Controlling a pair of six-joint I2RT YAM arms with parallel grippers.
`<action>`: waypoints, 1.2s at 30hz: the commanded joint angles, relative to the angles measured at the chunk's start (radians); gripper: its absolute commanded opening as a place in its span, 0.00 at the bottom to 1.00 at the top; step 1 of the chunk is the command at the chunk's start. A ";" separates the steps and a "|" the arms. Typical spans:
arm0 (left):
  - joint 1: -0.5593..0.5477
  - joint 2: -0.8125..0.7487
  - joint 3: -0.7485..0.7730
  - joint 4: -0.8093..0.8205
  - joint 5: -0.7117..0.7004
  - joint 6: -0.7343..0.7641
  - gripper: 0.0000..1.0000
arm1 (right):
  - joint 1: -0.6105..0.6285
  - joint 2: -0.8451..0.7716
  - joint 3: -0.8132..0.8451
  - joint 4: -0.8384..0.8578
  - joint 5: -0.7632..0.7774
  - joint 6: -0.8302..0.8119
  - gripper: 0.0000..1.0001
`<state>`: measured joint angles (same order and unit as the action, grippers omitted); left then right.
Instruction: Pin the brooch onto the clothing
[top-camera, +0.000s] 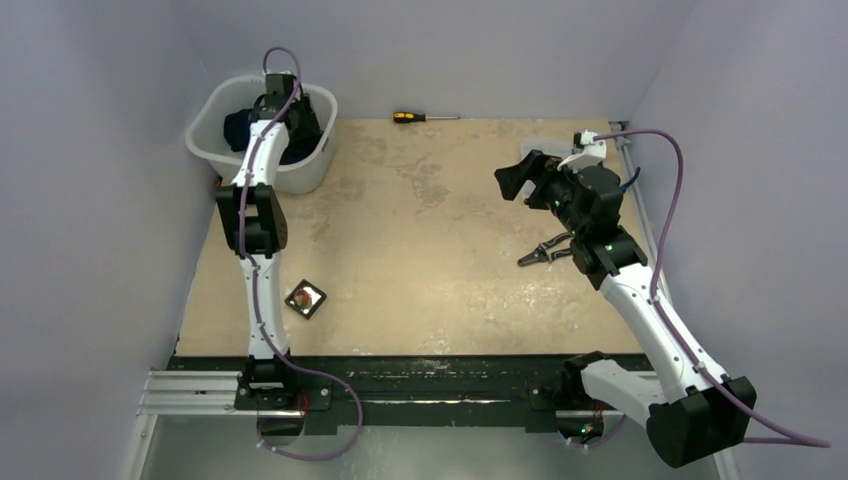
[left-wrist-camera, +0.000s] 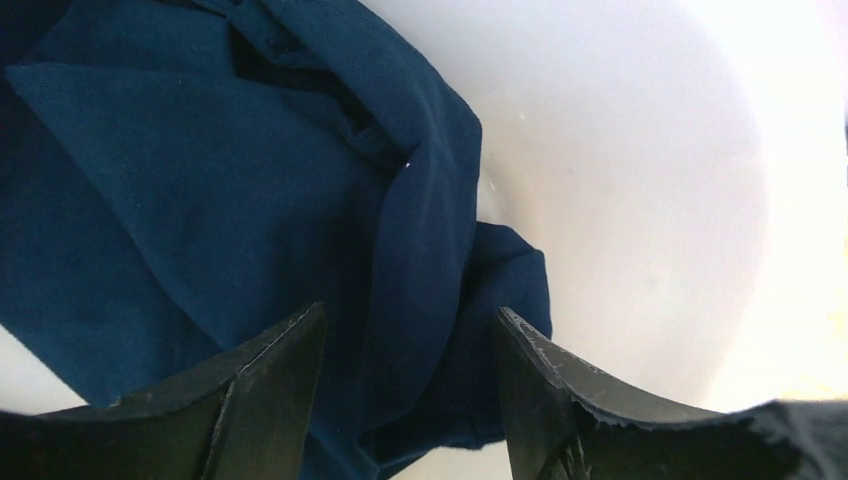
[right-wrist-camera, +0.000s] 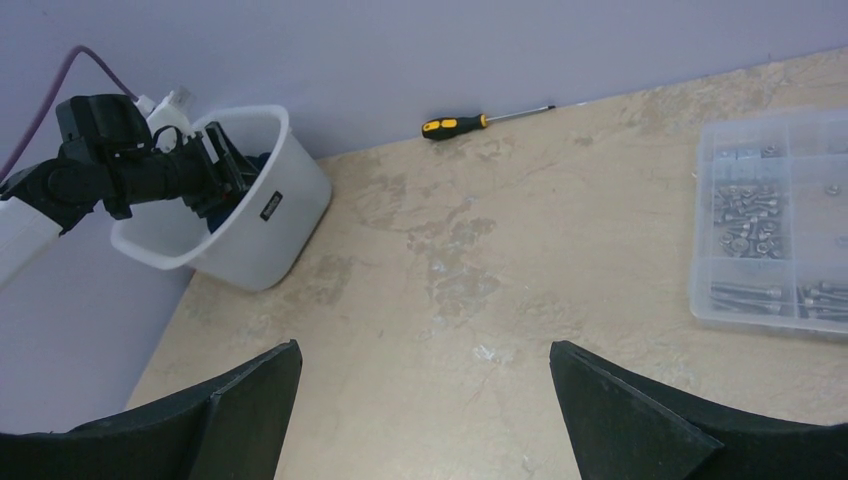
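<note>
So, clothing (left-wrist-camera: 200, 200): navy tee, bunched up inside white tub (top-camera: 300, 175) at far-L corner of tabletop (top-camera: 430, 250); not laid out yet.
Brooch (top-camera: 300, 297): small reddish disc sitting in black tray (top-camera: 306, 314), on tabletop near base of L arm (top-camera: 262, 300), well apart from tub.
Key relation: a ridge of cloth runs straight out from btwn the L fingers (left-wrist-camera: 270, 390), its long axis across their closing line. Good for a pinch, I'd say.
L fingers: part-way open, straddling that fold; can't tell if tips touch the cloth; nothing pinched.
R fingers (right-wrist-camera: 250, 410): spread wide, empty, hovering over R side of tabletop, well away from tub and tray.
Nearer arm: L, for both clothing and brooch.
Step, my guess: grab clothing to lift it out & spread it; pinning not begun.
Counts: 1 clothing item, 1 brooch, 1 tray, 1 tub, 1 screwdriver (top-camera: 425, 117) at far edge, 1 clear parts box (right-wrist-camera: 770, 220) w/ screws at R, 2 arms.
</note>
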<state>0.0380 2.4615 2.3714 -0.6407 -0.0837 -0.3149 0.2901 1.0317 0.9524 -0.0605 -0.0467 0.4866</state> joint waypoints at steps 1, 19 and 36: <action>0.016 0.016 0.033 0.059 0.025 -0.025 0.60 | 0.007 -0.006 0.048 0.002 0.026 -0.029 0.99; 0.020 0.056 -0.009 0.139 0.136 -0.043 0.16 | 0.019 -0.004 0.048 -0.001 0.044 -0.045 0.99; 0.020 -0.137 -0.112 0.195 0.170 -0.031 0.00 | 0.020 -0.002 0.073 -0.016 0.030 -0.037 0.99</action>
<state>0.0486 2.4714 2.2555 -0.4961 0.0681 -0.3557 0.3031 1.0328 0.9741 -0.0834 -0.0174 0.4591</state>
